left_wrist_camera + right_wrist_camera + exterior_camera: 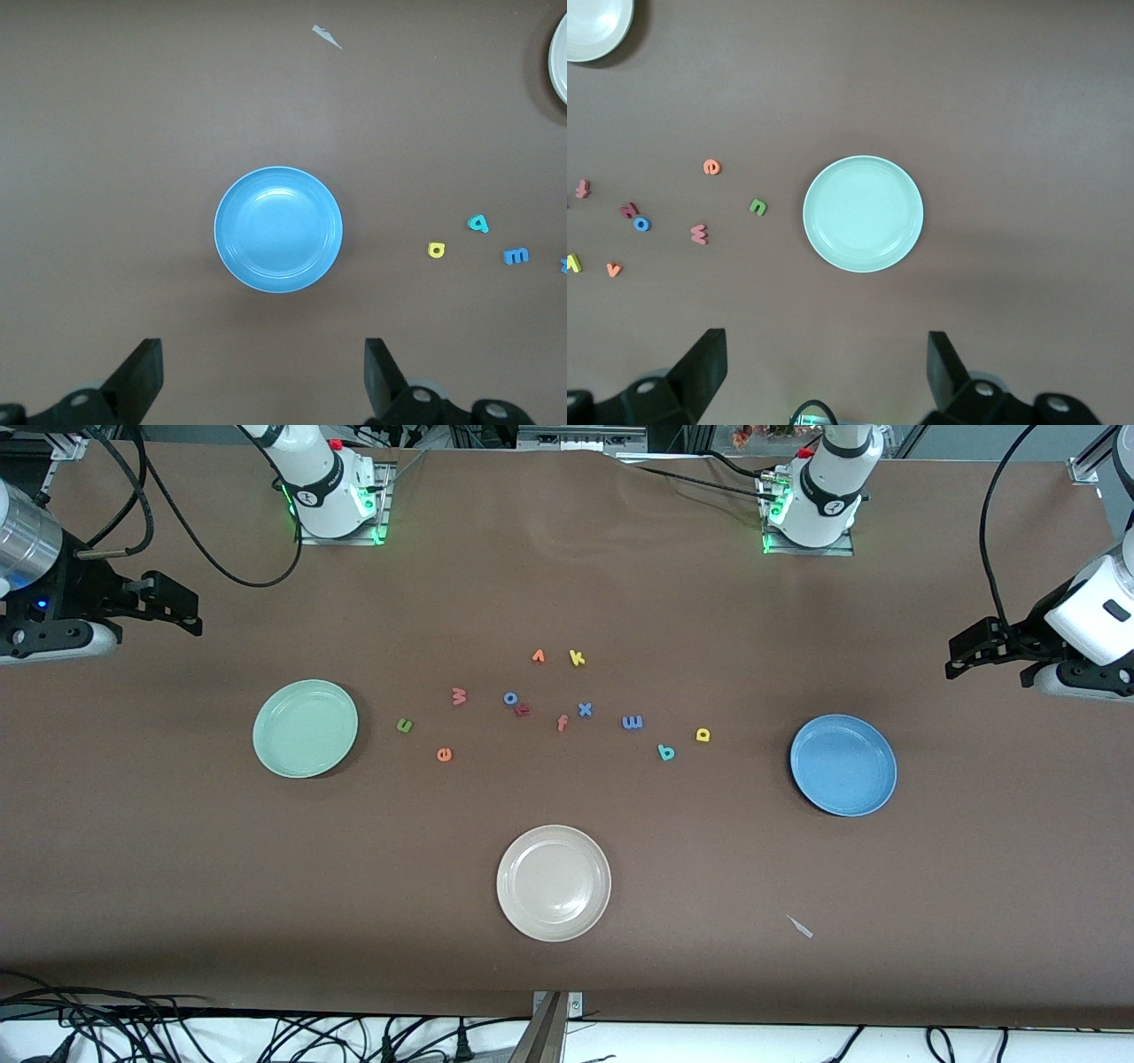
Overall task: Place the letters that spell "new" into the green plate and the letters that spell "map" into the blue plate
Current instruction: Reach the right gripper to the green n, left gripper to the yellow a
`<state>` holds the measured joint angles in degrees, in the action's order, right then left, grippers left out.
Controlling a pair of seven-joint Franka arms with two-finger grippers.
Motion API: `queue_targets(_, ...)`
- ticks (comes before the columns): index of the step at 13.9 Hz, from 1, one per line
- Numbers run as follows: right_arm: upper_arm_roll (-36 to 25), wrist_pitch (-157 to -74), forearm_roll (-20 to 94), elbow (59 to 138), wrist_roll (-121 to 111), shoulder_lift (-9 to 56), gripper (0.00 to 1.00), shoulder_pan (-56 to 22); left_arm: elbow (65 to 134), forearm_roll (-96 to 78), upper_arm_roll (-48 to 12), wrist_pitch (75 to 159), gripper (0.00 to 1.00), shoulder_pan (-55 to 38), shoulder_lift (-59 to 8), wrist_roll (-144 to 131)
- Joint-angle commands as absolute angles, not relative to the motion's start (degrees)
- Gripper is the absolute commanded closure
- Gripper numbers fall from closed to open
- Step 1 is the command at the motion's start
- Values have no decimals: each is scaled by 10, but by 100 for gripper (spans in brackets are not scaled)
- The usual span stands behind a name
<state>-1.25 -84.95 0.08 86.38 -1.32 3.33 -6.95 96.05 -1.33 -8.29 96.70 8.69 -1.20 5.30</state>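
Note:
The green plate [305, 728] lies toward the right arm's end of the table, the blue plate [842, 764] toward the left arm's end. Between them lie small foam letters. Olive n [405, 725], orange e [444, 755] and pinkish w [459, 695] are beside the green plate. Blue m [633, 723], teal a [665, 752] and yellow p [702, 734] are closer to the blue plate. My right gripper [177, 607] hangs open over bare table at its end, empty. My left gripper [988, 666] hangs open and empty at its own end. Both arms wait.
A cream-white plate [554, 882] sits nearer the front camera, midway along the table. Other letters lie in the middle: orange v [538, 656], yellow k [577, 658], blue o [511, 698], a dark red letter [523, 709], orange f [562, 723], blue x [585, 708]. A pale scrap [800, 926] lies near the front edge.

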Motion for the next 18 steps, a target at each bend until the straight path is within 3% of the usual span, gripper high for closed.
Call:
queue_targets(1, -11, -855, 9, 879, -7, 30, 0, -70, 962, -15, -84, 970, 0, 89, -11, 63)
queue_targets(12, 14, -1098, 9, 1080, 104, 33, 0, -112, 949, -15, -86, 1031, 0, 45, -91, 52)
queue_targets(18, 29, -1184, 9, 1096, 177, 96, 0, -144, 988, -17, -89, 1061, 0, -51, -150, 19)
